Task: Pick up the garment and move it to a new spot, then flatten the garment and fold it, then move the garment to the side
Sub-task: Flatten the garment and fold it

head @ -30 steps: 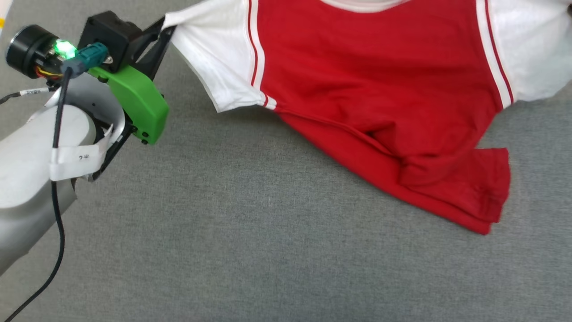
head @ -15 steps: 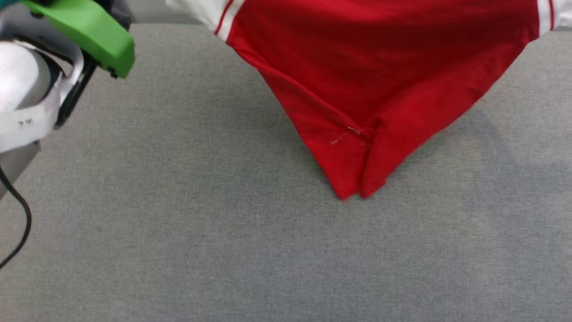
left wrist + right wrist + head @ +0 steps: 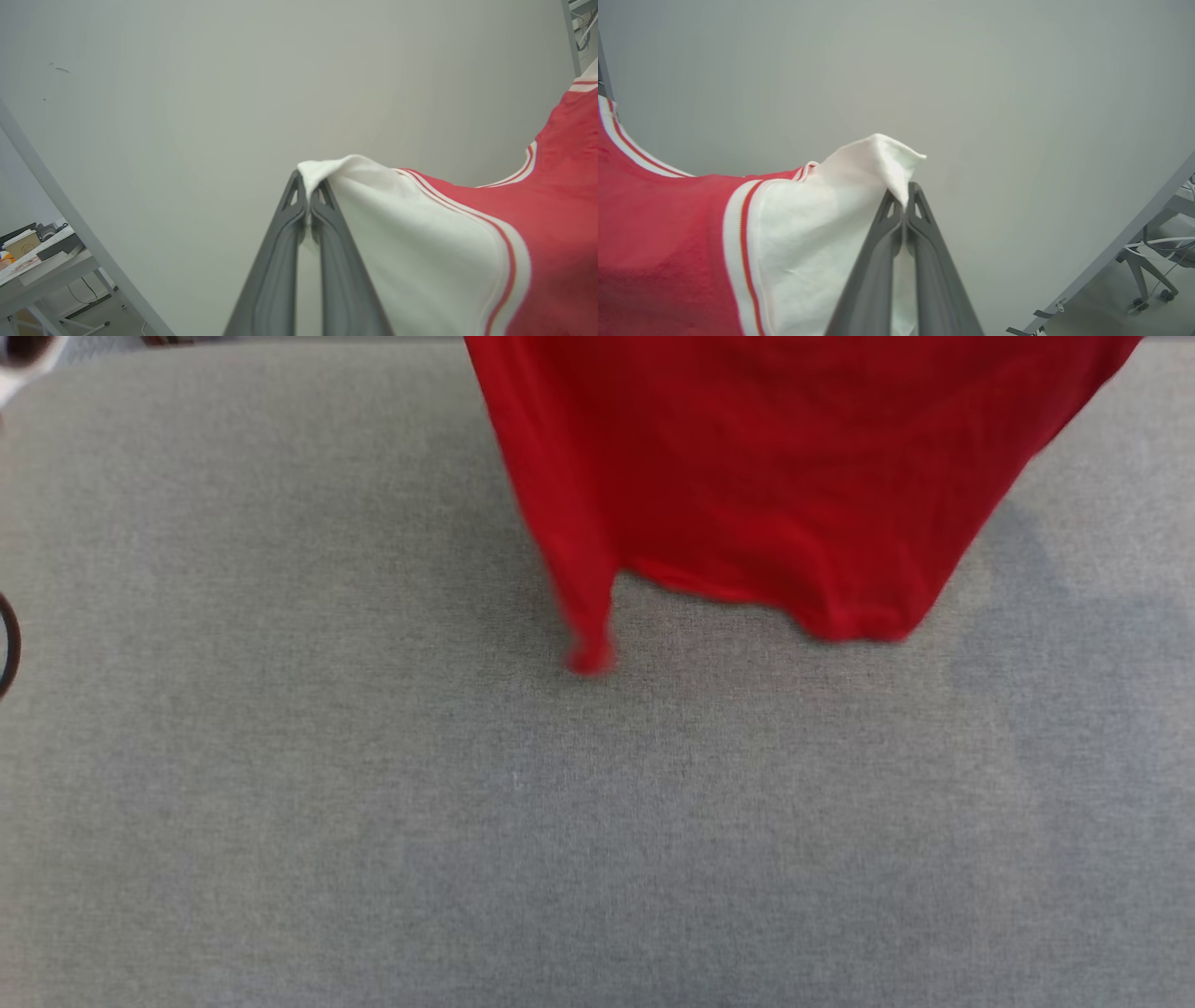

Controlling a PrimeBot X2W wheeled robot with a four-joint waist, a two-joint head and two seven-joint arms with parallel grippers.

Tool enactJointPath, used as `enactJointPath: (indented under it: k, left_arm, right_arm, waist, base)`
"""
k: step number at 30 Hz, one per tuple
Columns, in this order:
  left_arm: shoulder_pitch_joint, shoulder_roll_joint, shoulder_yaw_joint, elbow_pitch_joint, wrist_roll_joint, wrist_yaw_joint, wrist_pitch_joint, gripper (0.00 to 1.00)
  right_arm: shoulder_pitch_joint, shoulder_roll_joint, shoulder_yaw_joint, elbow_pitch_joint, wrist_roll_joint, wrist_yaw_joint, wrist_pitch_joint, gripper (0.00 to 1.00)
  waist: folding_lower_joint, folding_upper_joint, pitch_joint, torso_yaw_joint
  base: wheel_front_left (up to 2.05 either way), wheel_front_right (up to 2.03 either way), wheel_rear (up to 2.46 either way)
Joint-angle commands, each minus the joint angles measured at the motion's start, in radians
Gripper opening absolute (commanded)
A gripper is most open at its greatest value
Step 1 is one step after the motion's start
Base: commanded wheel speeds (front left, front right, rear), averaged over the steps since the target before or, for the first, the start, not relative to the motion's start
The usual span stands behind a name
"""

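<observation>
Seen from the left wrist, the left claw (image 3: 309,189) was pressed together on the tip of a white sleeve (image 3: 411,242) of the garment (image 3: 556,219). The cloth bunched over the fingertips at 12 o'clock and fell away toward 3 and 4 o'clock, past red-and-white stripes into the red body. Beyond it stood a plain pale wall (image 3: 210,93), and at 8 o'clock a desk (image 3: 51,268) carried boxes and papers (image 3: 21,242).

From the right wrist, the right claw (image 3: 903,195) was likewise pinched shut on the other white sleeve (image 3: 822,233). A point of cloth stuck up at 12 o'clock above the fingertips. The garment (image 3: 658,242) stretched away toward 9 o'clock, striped trim first, then red. A slanted grey beam (image 3: 1120,261) and a wheeled chair base (image 3: 1148,284) sat far off at 4 o'clock.

From the head, grey counter (image 3: 560,859) filled the near ground. A dark loop of cable (image 3: 7,644) showed at 9 o'clock. At the far side, from 12 to 1 o'clock, the garment (image 3: 766,476) hung down as a sheet of red, blurred. Its lowest corner dangled near the middle of the frame, and a rounded fold drooped at about 2 o'clock of that corner. The blur hid whether either brushed the counter. A soft shadow lay on the counter at 3 o'clock of the cloth.
</observation>
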Motion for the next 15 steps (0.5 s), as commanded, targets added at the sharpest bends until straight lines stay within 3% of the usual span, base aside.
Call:
enactJointPath:
  k: [1, 15]
  left_arm:
    - [-0.053, -0.019, 0.017, 0.024, 0.005, -0.01, 0.0, 0.0]
    - [-0.396, -0.081, 0.089, 0.263, 0.078, -0.061, -0.071, 0.0]
  right_arm:
    - [-0.057, 0.007, 0.004, 0.018, -0.02, 0.0, -0.002, 0.0]
    - [-0.521, 0.091, 0.015, 0.261, -0.158, 0.0, -0.145, 0.0]
  waist:
    - [0.0001, 0.0, 0.092, -0.015]
    - [0.0001, 0.0, 0.287, -0.054]
  base:
    - [0.0, 0.0, 0.0]
    - [0.0, 0.0, 0.0]
